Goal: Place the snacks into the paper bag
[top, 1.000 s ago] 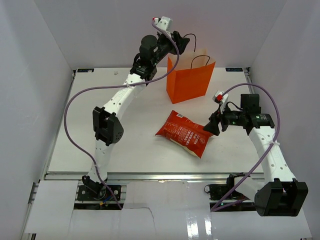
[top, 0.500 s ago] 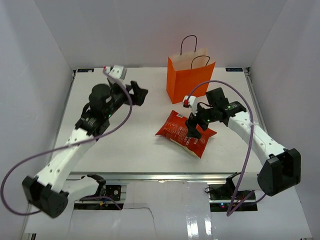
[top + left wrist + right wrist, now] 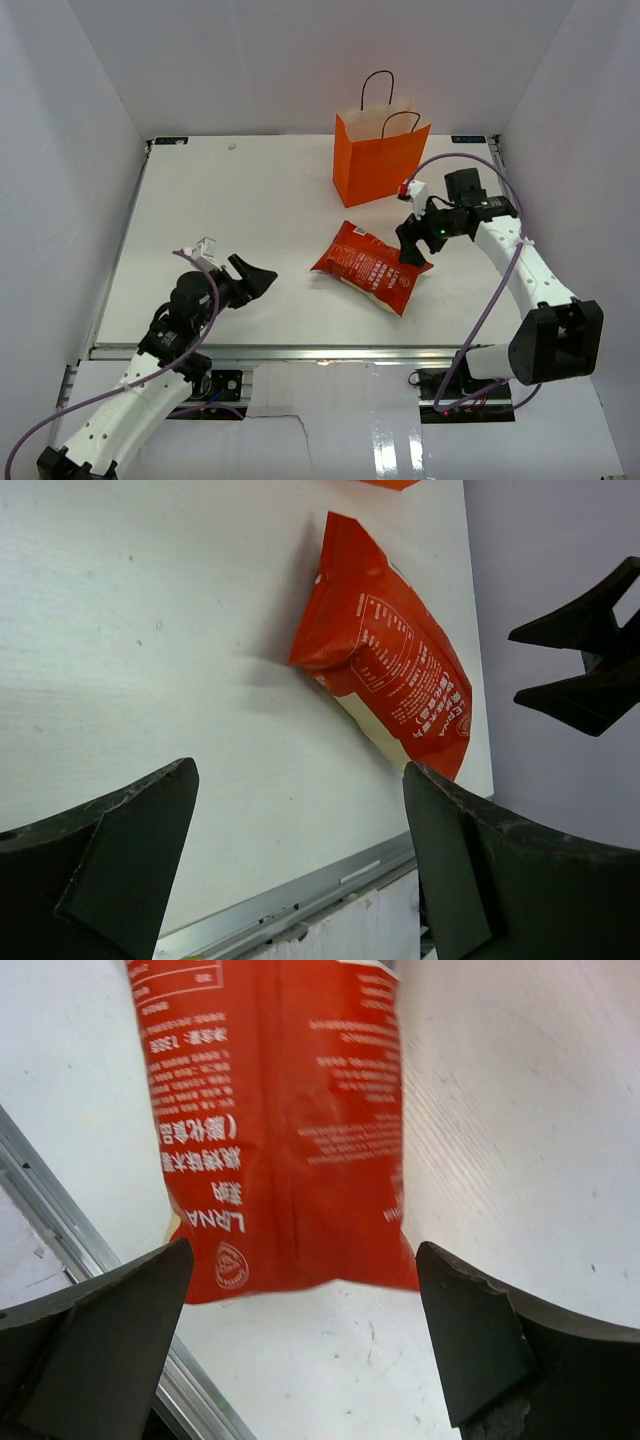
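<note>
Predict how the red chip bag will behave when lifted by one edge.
The chip bag looks puffed and crinkled, so it is probably light and may sag or swing from a pinched edge. Its glossy film may slip between jaws. Lying flat, it should slide, not roll.

White Chinese print covers the red chip bag (image 3: 290, 1130), too blurred to read.

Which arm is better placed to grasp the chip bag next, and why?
Right. The right gripper, open, hangs at the chip bag's end, bag framed between its fingers in its wrist view. The left gripper, also open, sits apart near the table's front edge.
</note>
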Controlling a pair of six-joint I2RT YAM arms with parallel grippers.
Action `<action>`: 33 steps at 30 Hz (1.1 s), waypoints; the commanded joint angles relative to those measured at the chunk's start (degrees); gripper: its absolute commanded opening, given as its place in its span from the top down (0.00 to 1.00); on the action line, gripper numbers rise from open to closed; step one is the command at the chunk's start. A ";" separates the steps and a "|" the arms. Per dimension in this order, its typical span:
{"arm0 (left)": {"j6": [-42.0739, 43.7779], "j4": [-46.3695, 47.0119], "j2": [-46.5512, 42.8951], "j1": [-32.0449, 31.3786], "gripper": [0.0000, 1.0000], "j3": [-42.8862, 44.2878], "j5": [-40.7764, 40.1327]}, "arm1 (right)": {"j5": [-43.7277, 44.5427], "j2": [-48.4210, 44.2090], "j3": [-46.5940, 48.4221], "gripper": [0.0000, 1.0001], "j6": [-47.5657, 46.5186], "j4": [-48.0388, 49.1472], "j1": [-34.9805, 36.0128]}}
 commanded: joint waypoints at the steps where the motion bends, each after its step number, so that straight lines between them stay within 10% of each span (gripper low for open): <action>1: -7.24 5.64 3.64 0.26 0.06 -1.57 4.06 | -8.06 -3.55 -1.65 0.02 1.11 -4.40 -6.74; 12: -0.73 15.05 20.01 0.26 0.06 0.54 12.86 | -16.99 -5.93 -7.99 0.09 11.58 -5.29 -18.71; 33: -3.63 14.26 12.46 0.26 0.06 -4.56 10.23 | -9.47 9.01 -3.16 0.19 18.26 -8.45 -10.46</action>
